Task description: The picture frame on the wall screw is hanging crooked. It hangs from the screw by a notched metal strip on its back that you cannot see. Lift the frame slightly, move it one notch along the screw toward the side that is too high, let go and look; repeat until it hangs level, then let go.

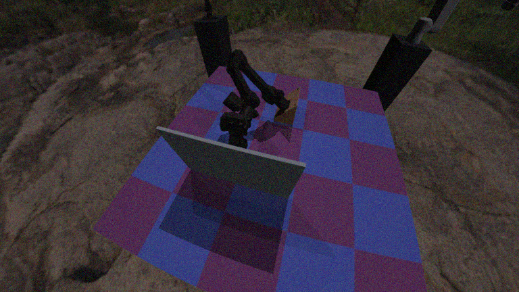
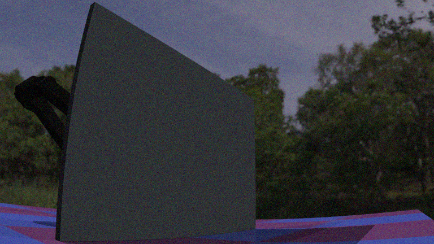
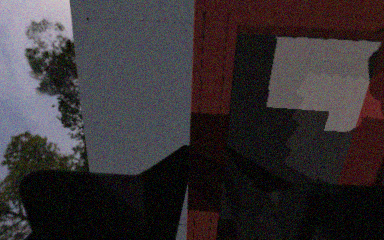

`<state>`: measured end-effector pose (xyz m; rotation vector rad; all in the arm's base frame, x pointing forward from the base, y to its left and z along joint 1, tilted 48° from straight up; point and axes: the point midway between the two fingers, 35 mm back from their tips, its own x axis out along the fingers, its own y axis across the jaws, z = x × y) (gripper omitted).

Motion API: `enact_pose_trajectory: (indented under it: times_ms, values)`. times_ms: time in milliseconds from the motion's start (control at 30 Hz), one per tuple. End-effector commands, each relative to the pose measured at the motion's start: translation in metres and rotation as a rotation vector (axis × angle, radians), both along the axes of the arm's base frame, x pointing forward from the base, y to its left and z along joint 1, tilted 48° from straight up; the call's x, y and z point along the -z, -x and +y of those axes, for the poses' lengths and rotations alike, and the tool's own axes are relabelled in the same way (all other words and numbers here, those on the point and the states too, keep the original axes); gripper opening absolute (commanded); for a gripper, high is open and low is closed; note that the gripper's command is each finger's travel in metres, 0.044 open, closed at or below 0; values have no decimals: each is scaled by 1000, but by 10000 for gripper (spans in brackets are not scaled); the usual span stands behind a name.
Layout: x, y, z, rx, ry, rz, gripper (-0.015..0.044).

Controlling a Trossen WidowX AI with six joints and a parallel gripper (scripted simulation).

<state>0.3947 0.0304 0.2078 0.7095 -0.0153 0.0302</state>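
The gripper (image 3: 187, 200) is closed on the picture frame (image 3: 215, 65), gripped at its red border so it can be lifted and shifted along the hidden screw. The frame is held against the grey wall panel (image 3: 132, 85), apparently tilted.

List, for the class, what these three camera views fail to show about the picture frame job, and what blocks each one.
- Exterior view: the wall panel hides the frame and gripper; only part of the arm shows.
- Top view: the frame on the wall's far face is hidden by the wall's top edge and the arm.
- Wrist view: the picture frame is cut off by the edges; its tilt cannot be judged.
- Screw and notched strip: behind the frame, unseen everywhere.
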Motion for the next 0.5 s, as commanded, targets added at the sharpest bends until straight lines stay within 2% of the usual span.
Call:
enact_pose_trajectory:
  times_ms: [0, 200, 467]
  values:
    - [0, 0, 0, 0, -22, 2, 0]
    - [0, 0, 0, -1, -48, 3, 0]
    - [0, 0, 0, -1, -35, 1, 210]
